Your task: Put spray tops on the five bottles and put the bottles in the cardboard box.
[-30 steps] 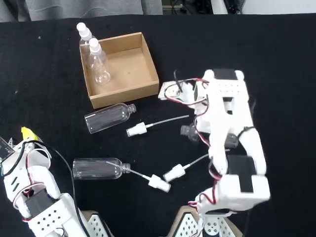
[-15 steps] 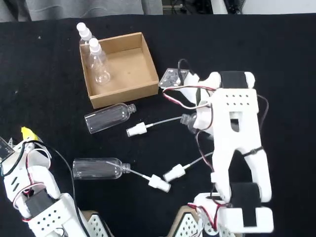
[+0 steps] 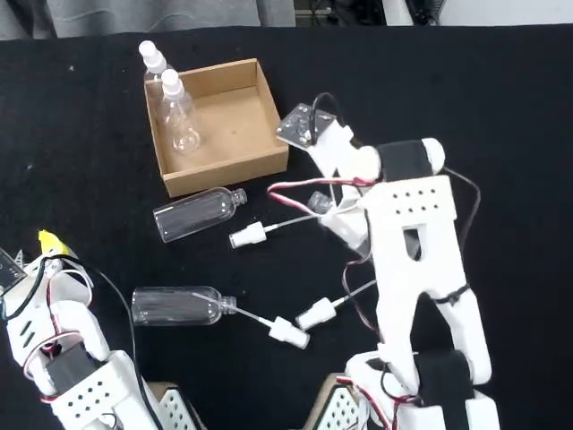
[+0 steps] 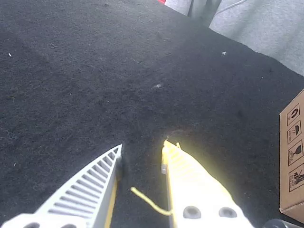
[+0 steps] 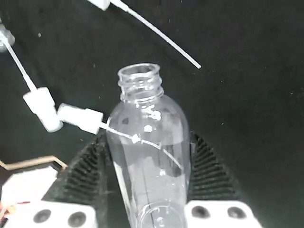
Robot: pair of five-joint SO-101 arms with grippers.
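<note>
Black table [image 3: 501, 107]; brown cardboard box [image 3: 224, 173]; clear bottle [image 5: 147, 142]; white spray top [image 3: 249, 236].

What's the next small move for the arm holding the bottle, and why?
Probably ease the bottle forward so its open neck lines up with the tube tip of the nearest spray top. The right gripper is shut on the bottle, which has no top yet, and that loose tube lies on the table just ahead of the neck.

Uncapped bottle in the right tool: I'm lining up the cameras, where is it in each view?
High view: centre, bottle neck poking from under the right arm.
Right wrist view: bottle centred in the right tool.
Left wrist view: black cloth, box corner.
Shared landmark: paired spray tops.
</note>
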